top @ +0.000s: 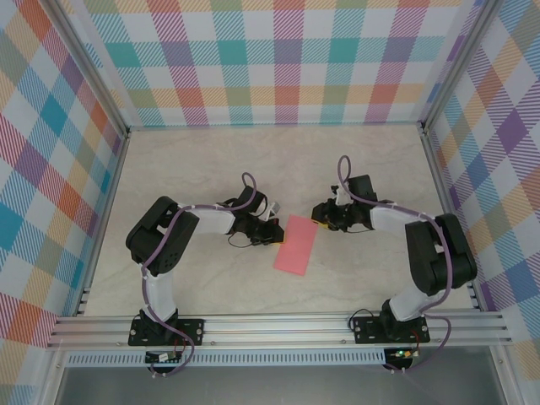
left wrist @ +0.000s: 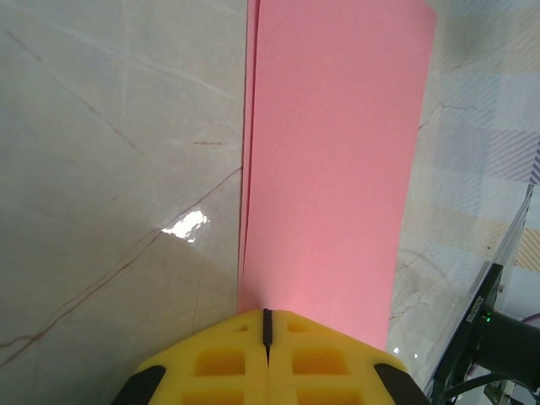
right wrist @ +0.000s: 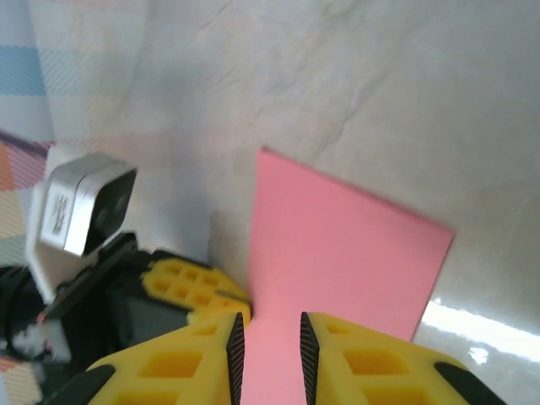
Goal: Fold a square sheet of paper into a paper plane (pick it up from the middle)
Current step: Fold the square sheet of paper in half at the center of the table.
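Salmon-pink square sheet of paper (top: 295, 245), folded into a long rectangle, lies flat mid-tabletop (top: 211, 160) with bare surface all round. The left wrist view shows two layers offset along one long edge. The left hand (left wrist: 267, 325), fingers together, meets the paper's edge. Opposite, the right hand (right wrist: 272, 325) hovers low, fingers slightly apart.
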You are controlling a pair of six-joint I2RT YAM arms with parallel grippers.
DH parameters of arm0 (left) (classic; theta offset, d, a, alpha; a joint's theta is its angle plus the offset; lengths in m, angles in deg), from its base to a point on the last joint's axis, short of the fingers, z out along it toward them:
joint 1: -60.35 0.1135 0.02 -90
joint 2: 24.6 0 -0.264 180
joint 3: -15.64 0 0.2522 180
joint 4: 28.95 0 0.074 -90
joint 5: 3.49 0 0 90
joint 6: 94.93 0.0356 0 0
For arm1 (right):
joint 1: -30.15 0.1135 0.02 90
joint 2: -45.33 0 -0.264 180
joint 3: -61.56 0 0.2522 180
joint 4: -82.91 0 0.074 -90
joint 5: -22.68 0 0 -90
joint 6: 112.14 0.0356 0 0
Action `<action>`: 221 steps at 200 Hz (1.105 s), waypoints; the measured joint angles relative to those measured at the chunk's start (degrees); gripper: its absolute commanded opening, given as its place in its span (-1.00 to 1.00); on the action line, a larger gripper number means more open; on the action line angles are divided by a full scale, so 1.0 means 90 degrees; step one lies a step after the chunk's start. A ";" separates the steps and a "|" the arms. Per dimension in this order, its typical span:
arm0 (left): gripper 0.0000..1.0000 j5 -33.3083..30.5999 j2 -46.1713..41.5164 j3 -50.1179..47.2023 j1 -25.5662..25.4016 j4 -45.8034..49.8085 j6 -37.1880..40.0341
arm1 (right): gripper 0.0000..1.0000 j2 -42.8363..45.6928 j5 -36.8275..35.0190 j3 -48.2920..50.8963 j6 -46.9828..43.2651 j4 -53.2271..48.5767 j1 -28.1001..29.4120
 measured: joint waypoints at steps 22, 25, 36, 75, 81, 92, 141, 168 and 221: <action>-1.00 -0.0010 -0.0002 0.0000 0.0000 0.0002 -0.0002 | -0.45 0.0527 0.0063 0.0488 0.0119 -0.0019 0.0284; -1.00 -0.0012 -0.0002 0.0000 0.0000 0.0002 -0.0002 | -0.45 0.0583 0.0068 0.0544 0.0129 -0.0041 0.0342; -1.00 -0.0029 -0.0010 0.0000 -0.0007 0.0007 -0.0002 | -0.44 0.0767 0.0068 0.0733 0.0165 -0.0126 0.0583; -1.00 -0.0070 -0.0024 0.0000 -0.0019 0.0015 -0.0002 | -0.41 0.1372 0.0041 0.1450 0.0374 -0.0136 0.1209; -1.00 -0.0075 -0.0024 0.0000 -0.0022 0.0015 -0.0002 | -0.40 0.1396 0.0044 0.1525 0.0396 -0.0131 0.1285; -1.00 -0.0080 -0.0027 0.0000 -0.0022 0.0017 -0.0002 | -0.40 0.1401 0.0044 0.1591 0.0427 -0.0121 0.1418; -1.00 -0.0090 -0.0034 0.0000 -0.0022 0.0032 -0.0002 | -0.41 0.1141 0.0034 0.1576 0.0549 0.0078 0.1902; -1.00 -0.0092 -0.0034 0.0000 -0.0022 0.0032 -0.0002 | -0.41 0.0835 0.0027 0.1576 0.0544 0.0143 0.1977; -1.00 -0.0131 -0.0049 -0.0002 -0.0022 0.0041 -0.0002 | -0.41 0.0537 0.0039 0.1588 0.0491 0.0177 0.2067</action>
